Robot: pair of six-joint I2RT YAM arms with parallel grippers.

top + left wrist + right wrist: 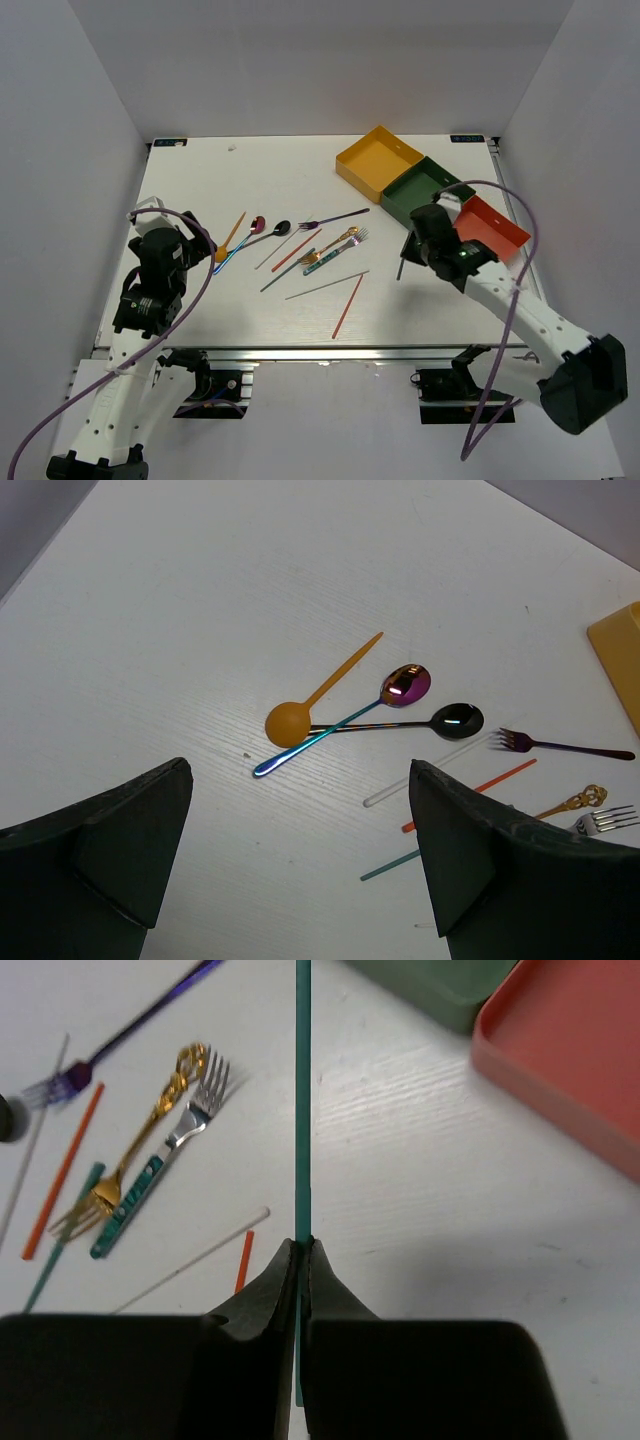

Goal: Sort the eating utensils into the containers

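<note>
**White table with loose utensils and one chopstick pinched at the right**

White tabletop (200, 310) fills the scene, with pale walls on three sides. At the left, the left gripper (300, 780) hangs over bare surface with its fingers spread wide and nothing between them. Just beyond it lie three spoons with their handles crossing: an orange spoon (290, 721), a pink spoon (405, 683) with an iridescent blue handle, and a dark spoon (455, 720).

Toward the middle, a purple fork (335, 218) lies near them. Below it a gold fork (140, 1150) rests touching a silver fork (170, 1145) with a teal handle. Around these lie scattered chopsticks: a white chopstick (420, 780), a grey chopstick (327, 285) and a red chopstick (348, 305), the last nearest the front edge.

Further right, the right gripper (300, 1245) has its fingers pressed together on a teal chopstick (303, 1110), which hangs steeply from the grip. Whether its lower end touches the table cannot be told.

Three trays sit touching in a diagonal row at the far right: the yellow tray (378, 160) farthest back, the dark green tray (425, 190) in the middle, and the red-orange tray (490, 228) nearest, just beside the right gripper
</note>
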